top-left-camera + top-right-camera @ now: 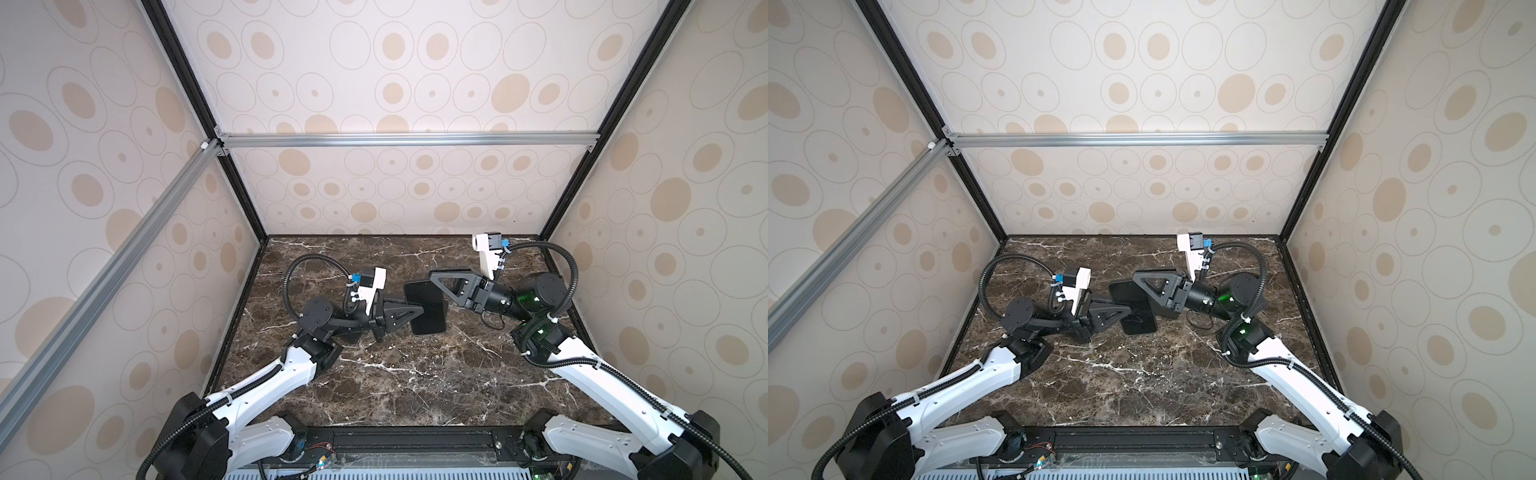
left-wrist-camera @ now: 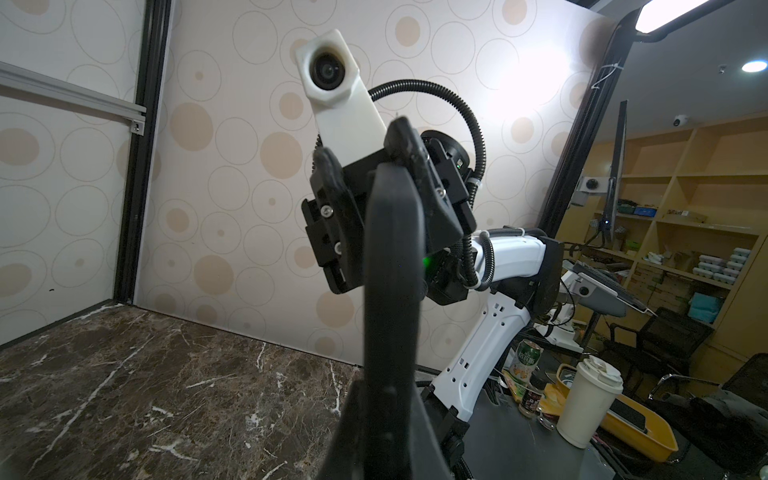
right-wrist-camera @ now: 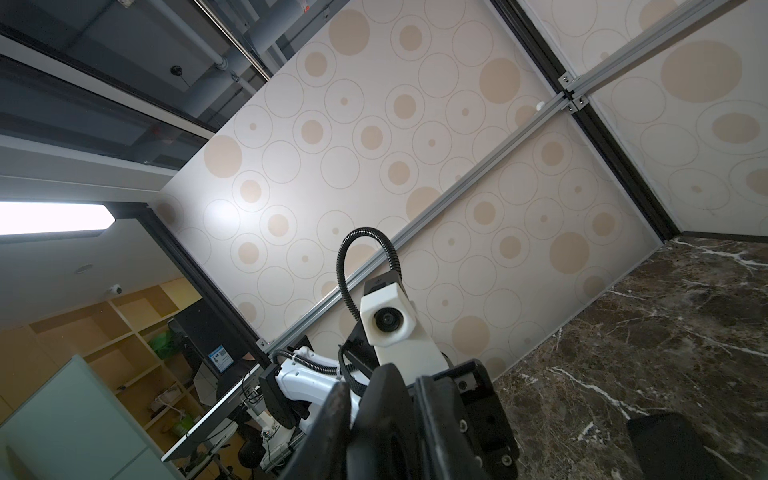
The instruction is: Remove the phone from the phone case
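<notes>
The left gripper (image 1: 419,310) is clamped on the phone case (image 1: 428,299) at 9 o'clock. The right gripper (image 1: 436,278) straddles its 1 o'clock corner, can't tell if it's squeezing. That green can (image 2: 525,359) has print too blurry to read.

both top views: high, near side, look down, share table (image 1: 395,374) | wrist views: low, close, face each other

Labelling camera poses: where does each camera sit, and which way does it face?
Both top views: high in front, looking down on the marble table; left gripper and right gripper meet at the phone.
Left wrist: on the left arm, looking along the edge-on phone at the right gripper.
Right wrist: over its fingers, at the left wrist camera.
All share the phone.
</notes>
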`<state>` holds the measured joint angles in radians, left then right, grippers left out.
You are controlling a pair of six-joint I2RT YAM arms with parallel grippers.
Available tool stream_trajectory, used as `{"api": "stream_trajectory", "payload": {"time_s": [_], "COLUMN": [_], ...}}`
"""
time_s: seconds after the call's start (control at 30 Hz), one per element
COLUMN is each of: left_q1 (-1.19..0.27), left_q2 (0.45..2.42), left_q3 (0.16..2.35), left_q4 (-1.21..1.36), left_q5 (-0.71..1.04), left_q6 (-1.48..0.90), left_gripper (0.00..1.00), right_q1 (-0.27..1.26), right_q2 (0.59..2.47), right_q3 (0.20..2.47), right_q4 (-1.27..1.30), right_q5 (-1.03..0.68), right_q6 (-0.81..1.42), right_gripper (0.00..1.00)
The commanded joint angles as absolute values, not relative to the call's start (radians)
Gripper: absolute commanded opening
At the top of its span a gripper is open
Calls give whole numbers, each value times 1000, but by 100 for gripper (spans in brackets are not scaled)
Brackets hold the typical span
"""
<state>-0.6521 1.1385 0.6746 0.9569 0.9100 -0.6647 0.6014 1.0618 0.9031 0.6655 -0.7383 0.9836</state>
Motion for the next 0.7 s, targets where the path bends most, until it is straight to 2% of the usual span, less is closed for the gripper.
{"api": "stream_trajectory", "payload": {"time_s": [0.0, 0.13, 0.23, 0.67], "left_q1": [-655, -654, -654, -656], "left_q2": [1135, 1138, 1141, 1155], "left_q3": [728, 725, 724, 723], "left_q4": [1042, 1046, 1054, 1049], "left_q5": [912, 915, 918, 928], "left_q6": [-665, -671, -679, -681], "left_gripper": [0, 0, 0, 0], "right_q1": [610, 610, 610, 610], "right_q2": [1054, 1048, 1044, 1048], "right_q3": [929, 931, 935, 951], "right_q4": [725, 743, 745, 751], "right_q5": [-756, -741, -732, -737], "right_q6": [1012, 1028, 1031, 1029], "right_gripper": [28, 36, 37, 27]}}
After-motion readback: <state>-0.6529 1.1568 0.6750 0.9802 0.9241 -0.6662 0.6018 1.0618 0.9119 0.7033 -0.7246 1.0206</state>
